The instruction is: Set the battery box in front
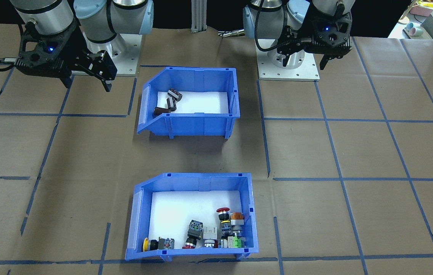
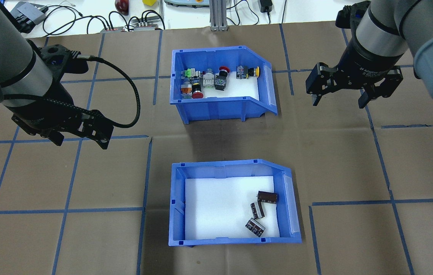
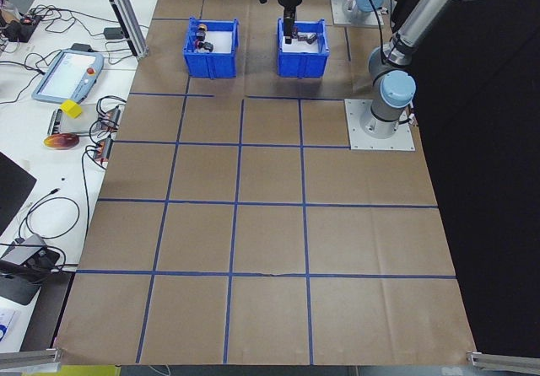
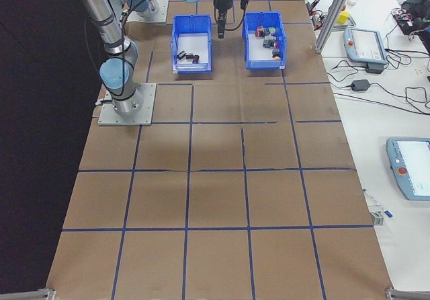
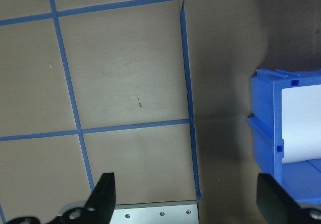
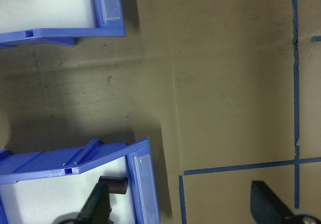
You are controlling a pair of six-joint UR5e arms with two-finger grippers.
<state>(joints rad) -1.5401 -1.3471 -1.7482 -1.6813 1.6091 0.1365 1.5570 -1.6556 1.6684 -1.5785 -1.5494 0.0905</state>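
Observation:
The battery box (image 2: 231, 238) is a blue open-top bin with a white floor, standing near the robot's side of the table. Three dark cylindrical cells (image 2: 260, 210) lie at its right end, by the sloped lip. It also shows in the front-facing view, battery box (image 1: 201, 124). My left gripper (image 2: 81, 140) hangs open above the paper to the box's left, holding nothing. My right gripper (image 2: 338, 102) is open too, up and to the right of the box. The left wrist view catches the box's corner (image 5: 268, 133); the right wrist view shows its lip (image 6: 143, 181).
A second blue bin (image 2: 220, 109) with colourful push-button switches stands farther from the robot, in line with the battery box. Brown paper with blue tape lines (image 2: 67, 209) covers the table. Cables and devices (image 2: 132, 25) lie beyond the far edge. Arm base plates (image 1: 289, 72) sit by the robot.

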